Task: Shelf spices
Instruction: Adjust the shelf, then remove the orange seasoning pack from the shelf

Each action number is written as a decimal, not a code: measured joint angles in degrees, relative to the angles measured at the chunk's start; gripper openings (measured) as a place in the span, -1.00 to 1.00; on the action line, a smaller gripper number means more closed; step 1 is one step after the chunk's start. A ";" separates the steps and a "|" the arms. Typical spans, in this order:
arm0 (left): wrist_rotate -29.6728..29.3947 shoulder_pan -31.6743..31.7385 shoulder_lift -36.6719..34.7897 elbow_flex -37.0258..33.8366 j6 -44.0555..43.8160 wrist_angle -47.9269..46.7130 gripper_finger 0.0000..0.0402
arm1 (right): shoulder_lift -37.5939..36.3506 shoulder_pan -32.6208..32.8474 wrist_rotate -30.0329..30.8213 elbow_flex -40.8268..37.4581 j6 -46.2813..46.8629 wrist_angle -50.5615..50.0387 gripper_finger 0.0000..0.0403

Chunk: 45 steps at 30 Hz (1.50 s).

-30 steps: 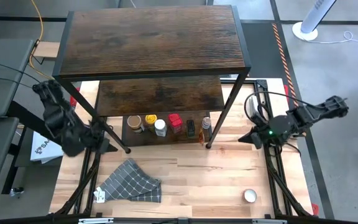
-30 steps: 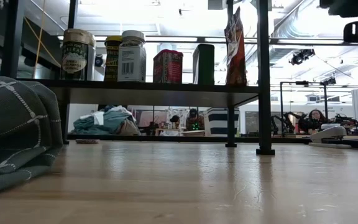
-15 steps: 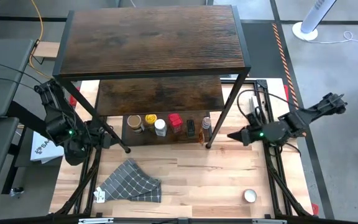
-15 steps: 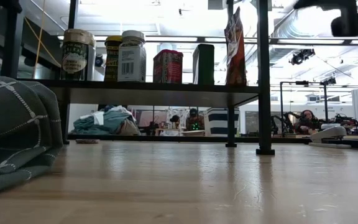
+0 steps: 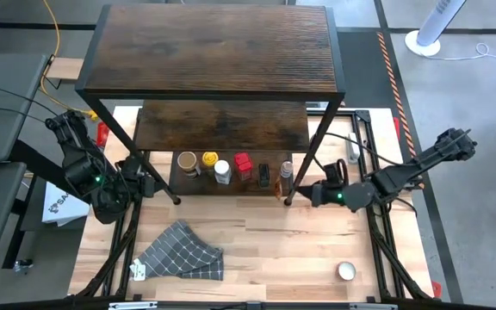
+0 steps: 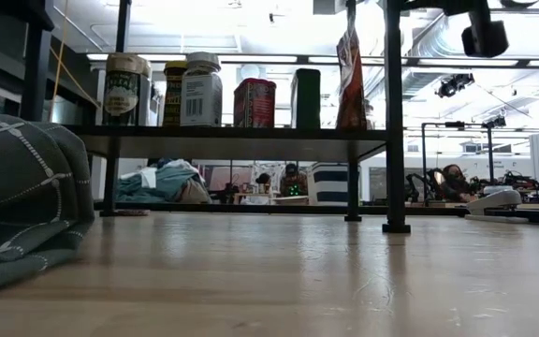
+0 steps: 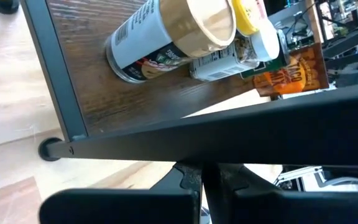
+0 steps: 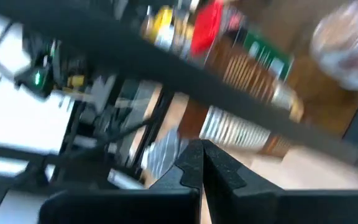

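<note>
Spices (image 5: 231, 169) are standing in a row on the lowest board of the shelf (image 5: 213, 52), a tall unit of dark wood boards on a thin black frame that is taking up the far half of the light wood table (image 5: 274, 250). From above, the row is showing a tan-lidded jar (image 5: 187, 164), a yellow-lidded jar (image 5: 209, 161), a white-lidded bottle (image 5: 222, 173), a red-lidded tin (image 5: 243, 164), a dark container (image 5: 264, 175) and a clear-topped bottle (image 5: 286, 170) beside an orange packet (image 6: 351, 75). At table height the same containers are lining up side by side on that board, all upright.

The left gripper (image 5: 147, 186) is sitting at the shelf's front left leg, its fingers pressed together with nothing between them; its wrist camera is looking past the black frame bar at the tan-lidded jar. The right gripper (image 5: 312, 194) is reaching in just beside the shelf's front right leg, near the clear-topped bottle, and its fingers (image 8: 191, 163) are also closed together and holding nothing.

A grey checked cloth (image 5: 182, 252) is lying crumpled on the near left part of the table, well apart from the shelf. A small round white lid (image 5: 346, 271) is resting near the table's front right corner. Seated people are showing faintly in the room beyond the table.
</note>
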 joint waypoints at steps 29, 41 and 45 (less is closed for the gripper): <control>-7.57 13.16 -2.08 0.00 1.30 -16.55 -1.00 | -0.20 -15.77 4.78 0.00 -11.82 -1.21 -1.00; -5.24 15.09 -6.79 0.61 23.82 -3.62 -1.00 | -2.60 -17.81 -12.20 0.00 -21.70 2.32 -1.00; -0.72 12.47 -6.37 0.70 44.92 11.78 -1.00 | -4.07 -12.51 -14.99 0.00 -22.37 4.54 -1.00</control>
